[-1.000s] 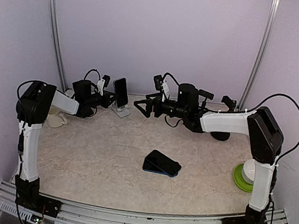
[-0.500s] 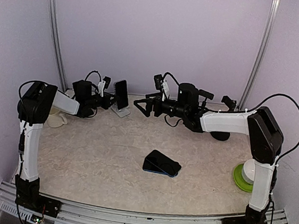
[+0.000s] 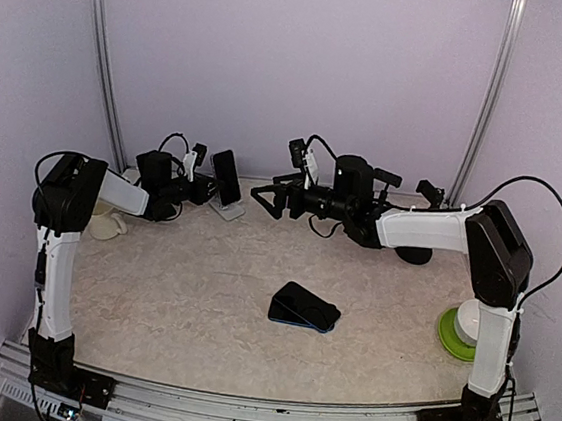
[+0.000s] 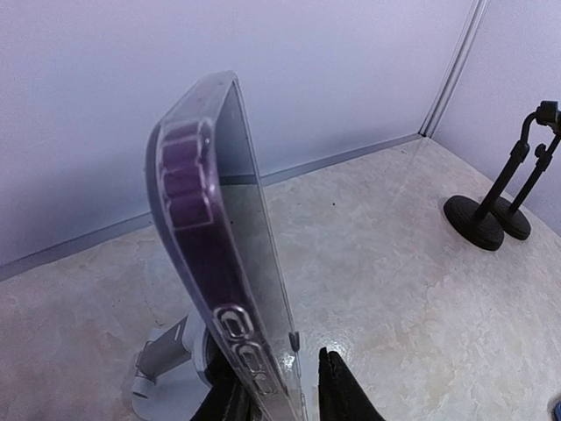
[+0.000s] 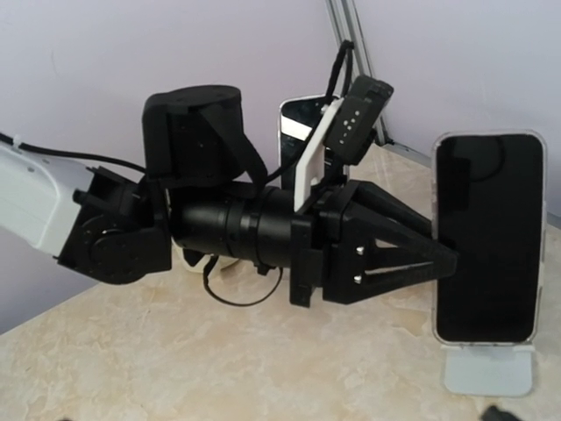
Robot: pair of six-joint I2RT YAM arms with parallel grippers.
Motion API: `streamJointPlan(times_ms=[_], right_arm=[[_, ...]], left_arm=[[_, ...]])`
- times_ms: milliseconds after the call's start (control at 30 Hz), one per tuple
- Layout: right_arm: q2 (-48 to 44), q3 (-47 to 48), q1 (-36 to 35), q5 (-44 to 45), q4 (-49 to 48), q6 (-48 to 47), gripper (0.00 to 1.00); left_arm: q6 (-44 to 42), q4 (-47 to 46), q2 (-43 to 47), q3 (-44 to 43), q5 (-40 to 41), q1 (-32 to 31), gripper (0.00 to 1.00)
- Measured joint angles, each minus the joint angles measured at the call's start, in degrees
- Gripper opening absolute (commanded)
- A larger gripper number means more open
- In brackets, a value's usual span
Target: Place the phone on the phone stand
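The phone (image 3: 227, 177) has a black screen and a clear case. It stands nearly upright on the white phone stand (image 3: 229, 209) at the back left. In the right wrist view the phone (image 5: 487, 237) faces me with its lower edge in the stand's (image 5: 487, 373) lip. My left gripper (image 3: 209, 189) reaches the phone's left edge, and its jaws straddle that edge (image 4: 280, 386). The right fingertip (image 4: 337, 390) stands a small gap off the glass, so the grip is loose. My right gripper (image 3: 267, 197) hovers open just right of the phone, holding nothing.
A second dark phone (image 3: 303, 306) lies flat mid-table. A green plate with a white cup (image 3: 459, 335) sits at the right edge. Black round-based stands (image 4: 478, 224) are at the back right, and a white object (image 3: 109, 225) lies by the left arm.
The phone has tipped slightly back to the left onto the stand. My left jaws have parted a little from it. The right arm has stayed put.
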State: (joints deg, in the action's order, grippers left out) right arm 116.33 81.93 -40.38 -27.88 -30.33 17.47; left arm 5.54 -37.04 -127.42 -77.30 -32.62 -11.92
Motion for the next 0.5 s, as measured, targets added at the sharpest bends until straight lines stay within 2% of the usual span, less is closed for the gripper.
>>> streamJointPlan(times_ms=[167,333,500], right_arm=[[0.00,0.02,0.00,-0.02,-0.02,0.00,1.00],[0.00,0.02,0.00,-0.09,0.00,0.00,1.00],[0.00,0.02,0.00,-0.31,0.00,0.00,1.00]], left_arm=[[0.42,0.09,0.00,-0.04,0.00,0.02,0.46],[0.68,0.20,0.00,-0.04,0.72,-0.11,0.50],[0.70,0.20,0.07,-0.04,2.93,-0.11,0.50]])
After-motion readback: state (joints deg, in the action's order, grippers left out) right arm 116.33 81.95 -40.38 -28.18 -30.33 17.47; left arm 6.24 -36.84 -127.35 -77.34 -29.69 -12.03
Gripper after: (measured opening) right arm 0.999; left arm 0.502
